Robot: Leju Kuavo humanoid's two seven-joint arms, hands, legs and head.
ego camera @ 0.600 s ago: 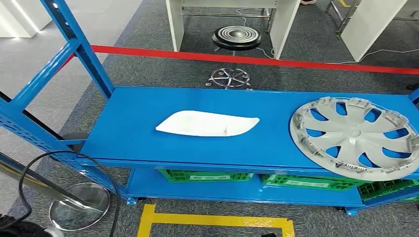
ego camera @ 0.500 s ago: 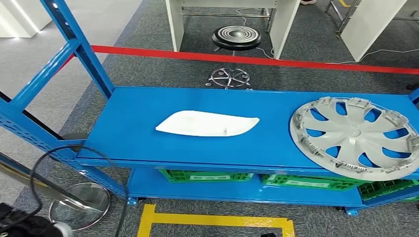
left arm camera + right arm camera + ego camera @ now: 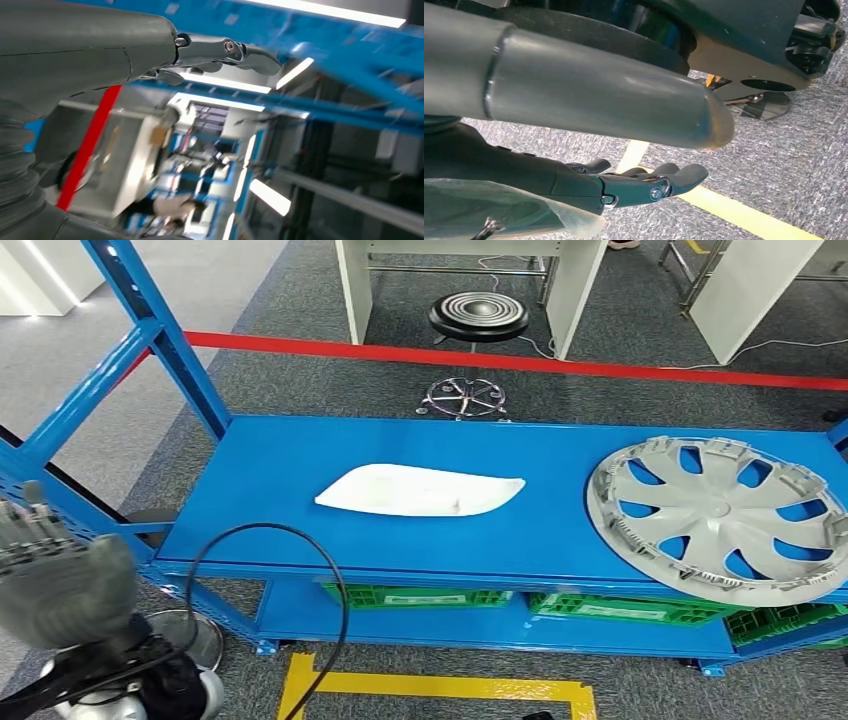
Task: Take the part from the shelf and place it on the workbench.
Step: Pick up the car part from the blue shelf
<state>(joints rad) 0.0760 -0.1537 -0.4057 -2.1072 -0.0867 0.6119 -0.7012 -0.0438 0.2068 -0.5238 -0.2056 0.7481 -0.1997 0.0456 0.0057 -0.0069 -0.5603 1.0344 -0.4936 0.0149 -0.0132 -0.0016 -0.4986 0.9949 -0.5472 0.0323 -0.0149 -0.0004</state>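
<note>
A white curved plastic part [image 3: 420, 490] lies flat near the middle of the blue shelf's top deck [image 3: 270, 510]. A silver wheel cover [image 3: 720, 520] rests on the deck's right end, overhanging the front edge. My left hand [image 3: 60, 585] is raised at the lower left, in front of the shelf's left corner and well short of the white part. Its fingers [image 3: 225, 50] are stretched out with nothing in them. My right hand [image 3: 644, 185] hangs low over the grey carpet, fingers extended and empty.
Blue slanted uprights [image 3: 160, 330] frame the shelf's left end. Green crates [image 3: 415, 595] sit on the lower deck. A black cable [image 3: 300, 550] loops from my left arm across the shelf's front edge. Beyond are a red floor line [image 3: 600, 365] and a black stool [image 3: 478, 316]. Yellow tape [image 3: 430, 685] marks the floor.
My left hand has risen into the head view at the lower left, and its cable loop has swung up and to the right. The things on the shelf have not moved.
</note>
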